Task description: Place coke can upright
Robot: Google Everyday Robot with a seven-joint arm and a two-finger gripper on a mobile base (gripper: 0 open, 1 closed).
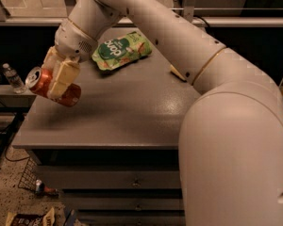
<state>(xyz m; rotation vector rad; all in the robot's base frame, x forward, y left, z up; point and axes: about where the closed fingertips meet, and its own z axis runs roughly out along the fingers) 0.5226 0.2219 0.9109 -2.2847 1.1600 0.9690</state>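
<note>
The coke can (51,86) is red-orange with a silver top. It lies tilted on its side in the air, silver top pointing up-left, above the left part of the grey table (132,112). My gripper (59,76) is shut on the can's middle, its cream fingers (62,79) clamped across the can. The can is lifted off the table surface, near the left edge. The large cream arm reaches in from the right and crosses the top of the view.
A green snack bag (120,51) lies flat at the back middle of the table. A small water bottle (13,78) stands on a low shelf to the left. Drawers sit under the tabletop. Litter lies on the floor at lower left.
</note>
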